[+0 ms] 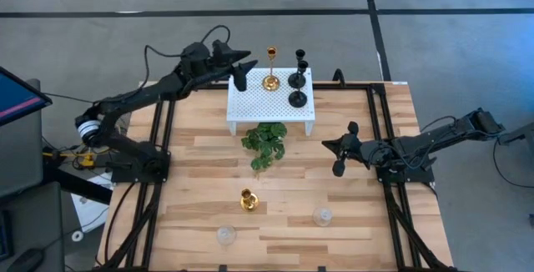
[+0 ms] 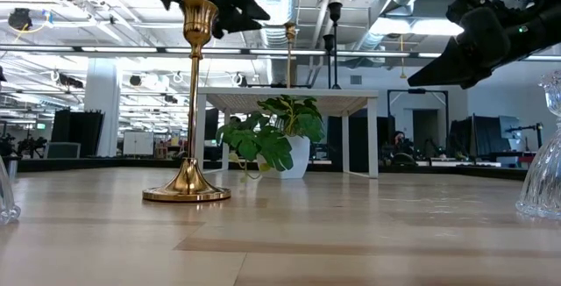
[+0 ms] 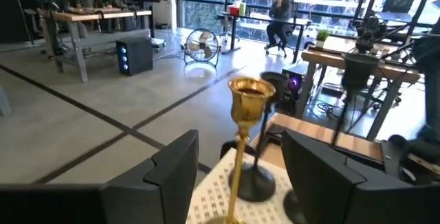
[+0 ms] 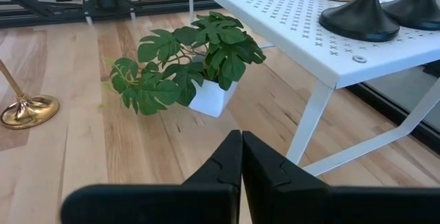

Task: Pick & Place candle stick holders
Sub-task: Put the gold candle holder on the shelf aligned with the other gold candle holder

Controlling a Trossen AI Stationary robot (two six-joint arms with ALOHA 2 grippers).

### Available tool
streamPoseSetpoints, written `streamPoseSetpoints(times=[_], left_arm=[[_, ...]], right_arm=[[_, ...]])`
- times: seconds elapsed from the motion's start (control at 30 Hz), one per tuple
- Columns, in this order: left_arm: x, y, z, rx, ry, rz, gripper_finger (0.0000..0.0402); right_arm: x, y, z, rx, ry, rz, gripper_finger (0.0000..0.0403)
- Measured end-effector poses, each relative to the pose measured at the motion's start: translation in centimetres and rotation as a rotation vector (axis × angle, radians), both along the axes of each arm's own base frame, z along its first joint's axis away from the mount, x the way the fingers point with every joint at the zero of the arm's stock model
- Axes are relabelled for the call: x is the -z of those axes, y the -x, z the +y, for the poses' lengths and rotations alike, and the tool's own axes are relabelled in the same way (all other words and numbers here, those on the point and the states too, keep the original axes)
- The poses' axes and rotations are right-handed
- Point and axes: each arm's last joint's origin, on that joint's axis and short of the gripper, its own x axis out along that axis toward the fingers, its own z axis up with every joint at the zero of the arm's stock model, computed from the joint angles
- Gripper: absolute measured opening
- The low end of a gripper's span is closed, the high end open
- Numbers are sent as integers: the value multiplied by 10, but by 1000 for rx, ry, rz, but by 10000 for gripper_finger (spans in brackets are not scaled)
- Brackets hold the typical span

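A white perforated stand [image 1: 271,109] at the table's far middle carries a tall gold holder [image 1: 271,68] and two black holders [image 1: 299,68] [image 1: 298,97], each on its round base. A second gold holder [image 1: 248,198] and two clear glass holders [image 1: 225,235] [image 1: 322,216] stand on the table near its front. My left gripper [image 1: 242,73] is open at the stand's far left corner. In the left wrist view [image 3: 237,183] its fingers stand on either side of the gold holder's stem [image 3: 238,162], apart from it. My right gripper [image 1: 338,153] is shut and empty, right of the plant [image 1: 265,143].
The green plant in its white pot [image 4: 185,73] stands on the table just in front of the stand, between its legs [image 4: 309,128]. The two black holders' bases [image 4: 357,18] crowd the stand's right half. Bare wood lies left and right of the plant.
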Motion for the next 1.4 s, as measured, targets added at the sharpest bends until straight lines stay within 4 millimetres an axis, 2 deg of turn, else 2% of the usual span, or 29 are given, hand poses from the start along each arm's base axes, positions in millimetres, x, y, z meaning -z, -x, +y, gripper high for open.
streamPoseSetpoints(times=[0.17, 0.33, 0.57, 0.77, 0.87, 1.0, 1.1, 1.27, 1.4], left_arm=[[12, 21, -20, 32, 34, -3, 209], [28, 41, -46, 177, 55, -9, 196], [60, 67, -80, 431, 34, 11, 111], [97, 85, -95, 556, 1, 57, 28], [126, 89, -97, 559, 35, 104, 6], [166, 90, -102, 587, 106, 185, 7], [187, 88, -112, 650, 121, 211, 4], [194, 85, -133, 789, 51, 150, 4], [193, 83, -146, 808, 33, 135, 4]], right_arm=[[0, 0, 0, -1, -2, -2, 0], [0, -1, 2, -71, -29, -1, 0], [-5, -3, 5, -168, -26, -40, 0], [-6, -4, 6, -170, -27, -51, 0], [-7, -4, 6, -170, -28, -52, 0], [-7, -4, 6, -170, -28, -53, 0], [-7, -4, 6, -169, -28, -53, 0], [-7, -4, 5, -166, -28, -54, 0], [-7, -4, 5, -165, -30, -62, 0]])
